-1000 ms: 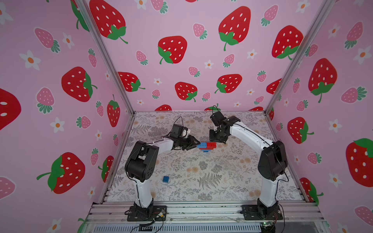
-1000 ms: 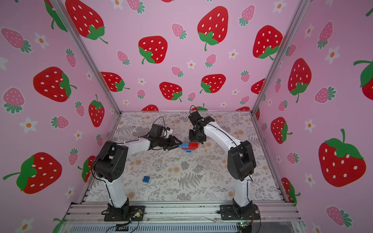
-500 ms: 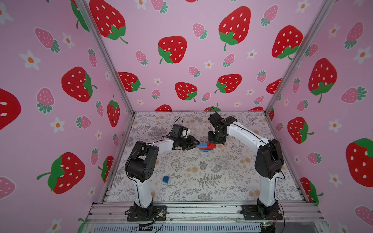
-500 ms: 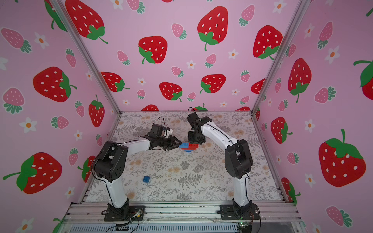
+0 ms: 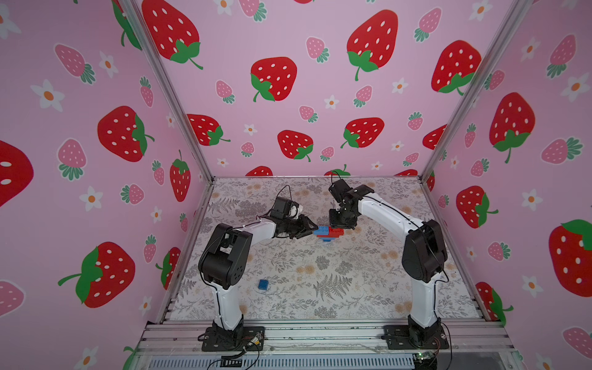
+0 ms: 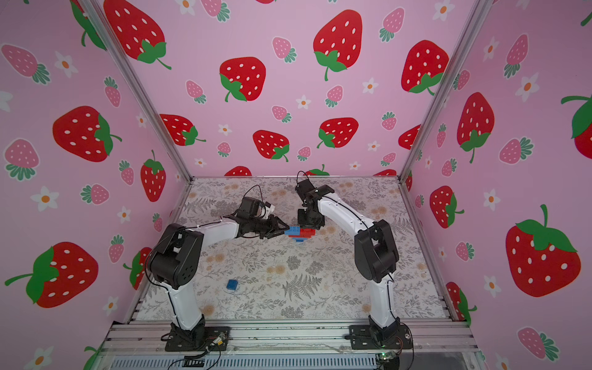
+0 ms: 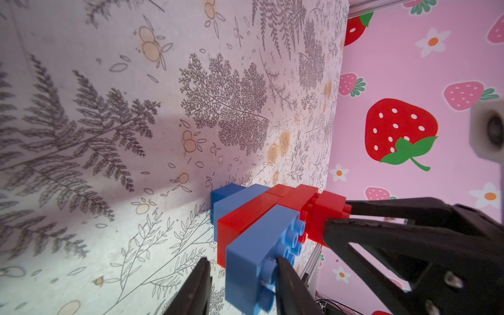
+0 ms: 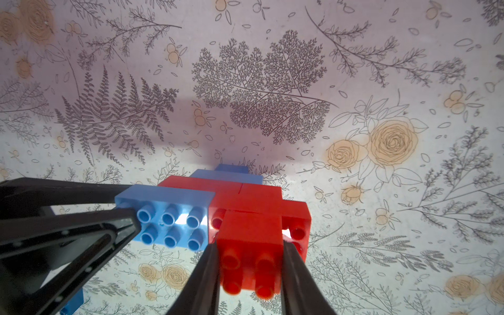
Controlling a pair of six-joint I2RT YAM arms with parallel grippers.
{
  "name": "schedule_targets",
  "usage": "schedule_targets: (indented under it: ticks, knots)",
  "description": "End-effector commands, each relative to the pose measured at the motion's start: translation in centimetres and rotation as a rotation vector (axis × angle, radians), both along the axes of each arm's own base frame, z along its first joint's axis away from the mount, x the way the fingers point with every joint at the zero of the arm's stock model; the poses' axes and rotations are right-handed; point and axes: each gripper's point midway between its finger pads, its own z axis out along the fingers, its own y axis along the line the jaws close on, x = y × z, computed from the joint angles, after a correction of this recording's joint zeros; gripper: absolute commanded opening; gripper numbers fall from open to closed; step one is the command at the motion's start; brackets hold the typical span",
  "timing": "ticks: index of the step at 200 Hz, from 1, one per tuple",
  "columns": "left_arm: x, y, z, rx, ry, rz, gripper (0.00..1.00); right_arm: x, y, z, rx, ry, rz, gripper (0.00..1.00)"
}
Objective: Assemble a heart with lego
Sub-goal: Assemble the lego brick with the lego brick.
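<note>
1 red brick (image 8: 251,272) of the heart (image 5: 330,231) is clamped by right hand (image 8: 250,246); left hand (image 7: 241,260): grip unclear.

The left claw (image 7: 241,261) straddles the heart's (image 7: 245,218) blue end brick (image 7: 261,237), one finger (image 7: 286,281) touching its studs, the other just clear. The right claw (image 7: 336,218) pinches a red brick (image 7: 327,208) at the other end.

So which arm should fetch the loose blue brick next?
Probably left. The loose blue brick lies close beside the left arm, and the right claw is shut on the heart, steadying it.
</note>
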Motion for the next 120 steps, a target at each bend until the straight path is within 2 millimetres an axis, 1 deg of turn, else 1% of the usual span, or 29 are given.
schedule_targets:
  ticks: [1,33,69,85,120]
  knots:
    - [0.4,-0.1,-0.2,0.029,-0.008,-0.007,0.42,-0.9,0.0,-0.7,-0.007,0.034,0.015,0.34]
    - [0.5,0.1,-0.4,0.043,-0.002,0.002,0.41,-1.1,-0.1,-0.1,0.005,0.023,0.006,0.34]
    - [0.4,0.1,-0.5,0.050,0.001,0.002,0.41,-1.6,-0.3,-0.4,0.006,0.035,-0.003,0.34]
    - [0.3,0.2,-0.6,0.053,0.003,0.006,0.41,-1.6,-0.7,-0.4,-0.006,0.028,-0.029,0.34]
    - [0.3,0.0,0.0,0.053,-0.013,0.008,0.41,-1.5,-0.9,0.3,-0.018,-0.001,-0.056,0.33]
